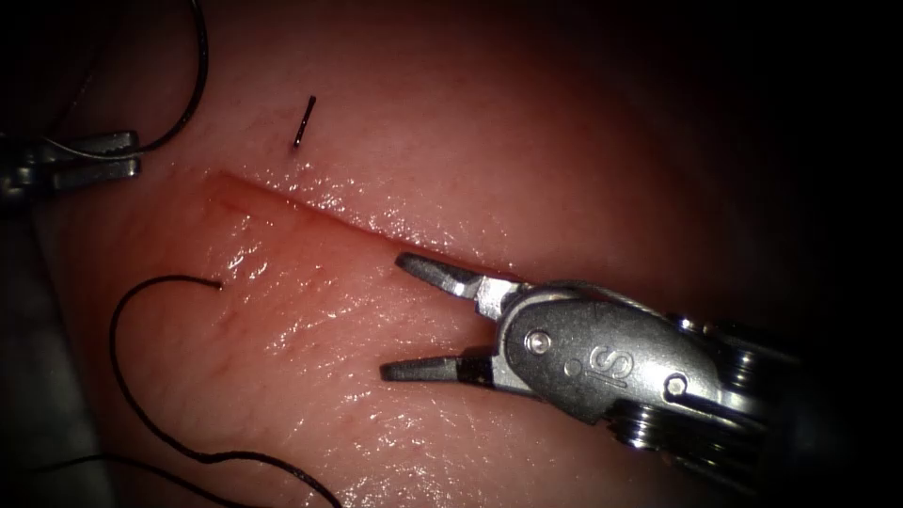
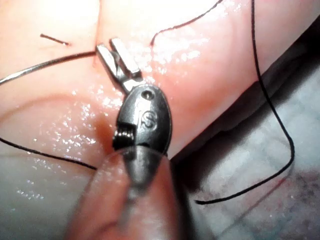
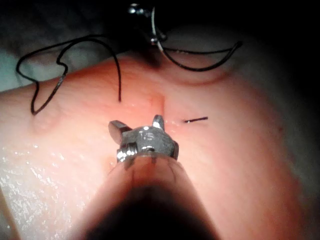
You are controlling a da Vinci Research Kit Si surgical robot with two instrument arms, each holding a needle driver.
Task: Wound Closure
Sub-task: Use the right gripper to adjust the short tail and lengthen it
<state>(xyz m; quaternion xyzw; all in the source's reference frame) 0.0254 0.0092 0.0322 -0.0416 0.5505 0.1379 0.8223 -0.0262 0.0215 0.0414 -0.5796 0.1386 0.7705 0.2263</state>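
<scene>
Pincer of the right arm (image 1: 395, 315) hangs wide open over the long straight cut (image 1: 310, 212), holding nothing. Left pincer (image 1: 132, 155), well off to the left, is clamped on the thin curved steel needle (image 2: 30, 70) nearer its pointed end; the needle is clear of the pale pink pork tissue (image 1: 395, 141). We judge one stitch placed and untied. Black suture thread (image 1: 113, 339) enters left of the cut; its short cut tail (image 1: 304, 122) stands on the right. Tying calls for gripping that tail; loose loops could snag.
</scene>
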